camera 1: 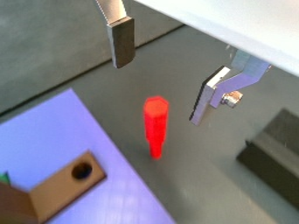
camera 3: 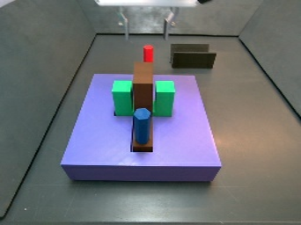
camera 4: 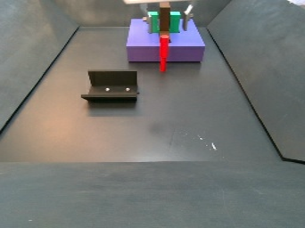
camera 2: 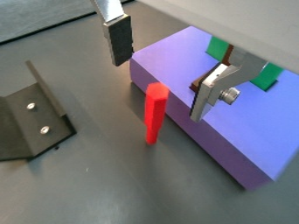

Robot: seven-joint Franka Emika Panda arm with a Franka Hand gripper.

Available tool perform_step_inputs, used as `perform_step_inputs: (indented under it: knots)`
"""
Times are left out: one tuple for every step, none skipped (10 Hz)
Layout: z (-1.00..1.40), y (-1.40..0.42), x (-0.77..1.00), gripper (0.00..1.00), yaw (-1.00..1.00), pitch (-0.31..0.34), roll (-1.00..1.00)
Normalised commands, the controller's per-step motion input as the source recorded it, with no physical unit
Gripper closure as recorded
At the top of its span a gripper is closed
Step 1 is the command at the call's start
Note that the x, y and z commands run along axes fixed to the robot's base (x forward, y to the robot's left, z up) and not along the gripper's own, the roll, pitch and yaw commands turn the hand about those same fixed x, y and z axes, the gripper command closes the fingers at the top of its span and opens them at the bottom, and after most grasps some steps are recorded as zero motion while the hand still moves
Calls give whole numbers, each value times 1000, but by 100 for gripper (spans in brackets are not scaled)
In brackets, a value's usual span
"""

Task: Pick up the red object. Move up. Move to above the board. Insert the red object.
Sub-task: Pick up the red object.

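Red object [camera 1: 156,125] stands below open hand [camera 1: 166,74].

The small red cylinder peg [camera 2: 155,113] is standing upright on the dark floor just beside an edge of the large flat purple square board [camera 2: 222,109]. The gripper [camera 2: 163,70] is hanging above the peg, fingers apart. The dark L-shaped fixture [camera 2: 31,122] is sitting on the peg's other side.
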Motion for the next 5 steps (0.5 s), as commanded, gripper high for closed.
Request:
perform_step_inputs:
  knots:
    - [-277,-31,137,0,-323,0,-53]
    - [-266,43,-46,0,-523,-11,0]
    - [-217,91,-186,0,-511,-11,0]
    - [-154,0,-63,0,-471,-21,17]
    - [-151,-23,0,0,-366,-33,3]
